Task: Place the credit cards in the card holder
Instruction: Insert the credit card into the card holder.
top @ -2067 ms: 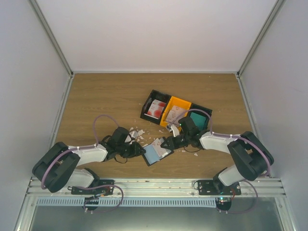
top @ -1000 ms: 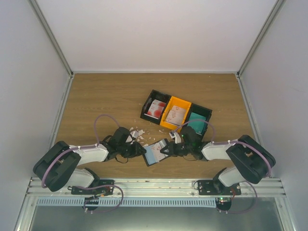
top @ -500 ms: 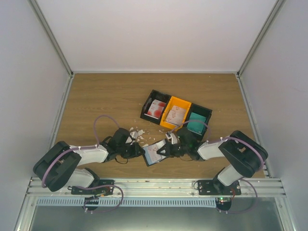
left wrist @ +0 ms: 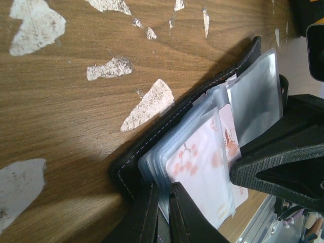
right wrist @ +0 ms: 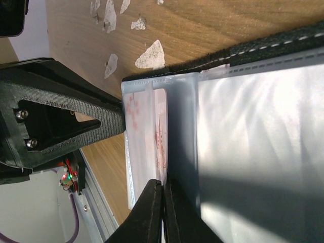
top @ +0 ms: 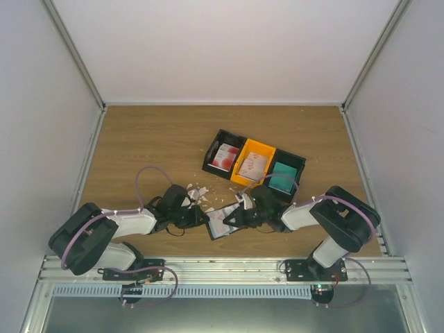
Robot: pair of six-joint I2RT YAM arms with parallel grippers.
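Black folding card holder (top: 220, 223) lies open on the wooden table (top: 152, 146) — between both arms.
Its cover edge is clamped by the left gripper (left wrist: 162, 200) — the right gripper (right wrist: 163, 192) pinches tight on a pale pink-patterned plastic card (right wrist: 147, 147) at a clear sleeve.

Card holder (left wrist: 132, 169): lower end cut off by bottom edge of left wrist view, corner buried between left pincer (left wrist: 163, 212) tips. Credit card (right wrist: 147, 142) in right pincer (right wrist: 163, 202): print blurred under cloudy sleeve (right wrist: 182, 126). Top view: holder partly covered by both pincers; cards in bins (top: 258, 143) too small to read.
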